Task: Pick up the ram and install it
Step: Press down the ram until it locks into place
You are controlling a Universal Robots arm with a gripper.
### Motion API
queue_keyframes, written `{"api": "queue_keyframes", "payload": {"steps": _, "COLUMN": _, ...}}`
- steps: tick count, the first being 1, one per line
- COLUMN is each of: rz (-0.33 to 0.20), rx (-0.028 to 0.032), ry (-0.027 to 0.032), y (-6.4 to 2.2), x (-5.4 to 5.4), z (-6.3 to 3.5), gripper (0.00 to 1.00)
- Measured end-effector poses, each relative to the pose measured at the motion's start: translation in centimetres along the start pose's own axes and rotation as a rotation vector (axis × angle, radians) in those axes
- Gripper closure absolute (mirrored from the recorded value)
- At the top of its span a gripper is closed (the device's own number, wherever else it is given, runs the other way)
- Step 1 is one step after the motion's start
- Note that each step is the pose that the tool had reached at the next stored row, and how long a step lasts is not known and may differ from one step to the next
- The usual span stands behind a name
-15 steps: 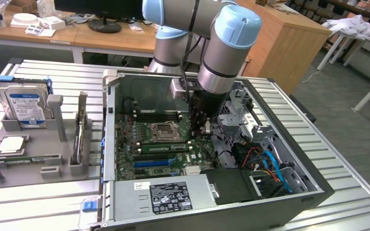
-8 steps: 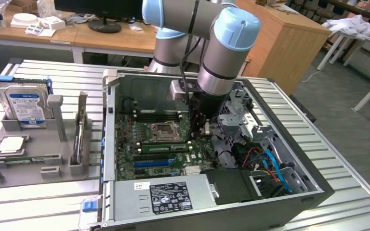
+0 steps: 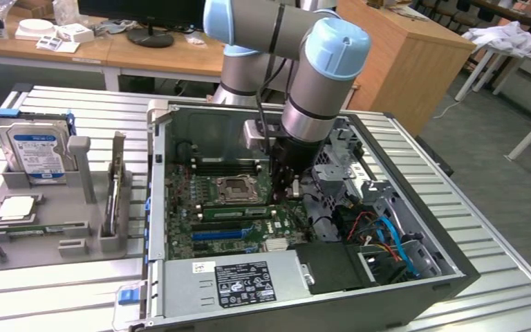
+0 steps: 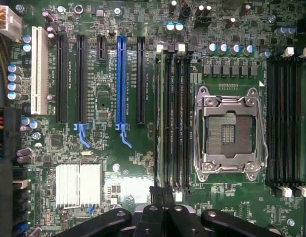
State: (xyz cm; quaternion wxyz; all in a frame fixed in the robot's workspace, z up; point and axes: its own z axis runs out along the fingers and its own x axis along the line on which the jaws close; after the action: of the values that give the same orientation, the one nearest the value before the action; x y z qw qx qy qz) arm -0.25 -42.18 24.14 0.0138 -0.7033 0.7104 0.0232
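A robot arm reaches down into an open computer case point(image 3: 413, 228) on a slatted metal table point(image 3: 53, 290), its gripper point(image 3: 287, 185) poised over the motherboard point(image 3: 212, 207) just beside the empty CPU socket point(image 3: 237, 188). The claw is closed; it holds nothing. From the wrist camera, the dark fingers point(image 4: 165, 217) hang at the end of a bank of memory slots point(image 4: 171, 118), where a green ram point(image 4: 162, 113) stick appears to stand in one slot next to the socket point(image 4: 229, 131). On the exterior view's left, a grey holder point(image 3: 44, 228) carries a hard drive point(image 3: 35, 149) with a blue label, a square CPU point(image 3: 19, 207) and a second ram stick point(image 3: 36, 228) standing on its long edge.
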Motion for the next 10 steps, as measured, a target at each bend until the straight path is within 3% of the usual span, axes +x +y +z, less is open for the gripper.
{"api": "queue_keyframes", "payload": {"steps": 10, "rz": 0.0, "rx": 0.0, "ry": -0.0002, "y": 0.0, "x": -0.4, "z": 0.12, "gripper": 0.89}}
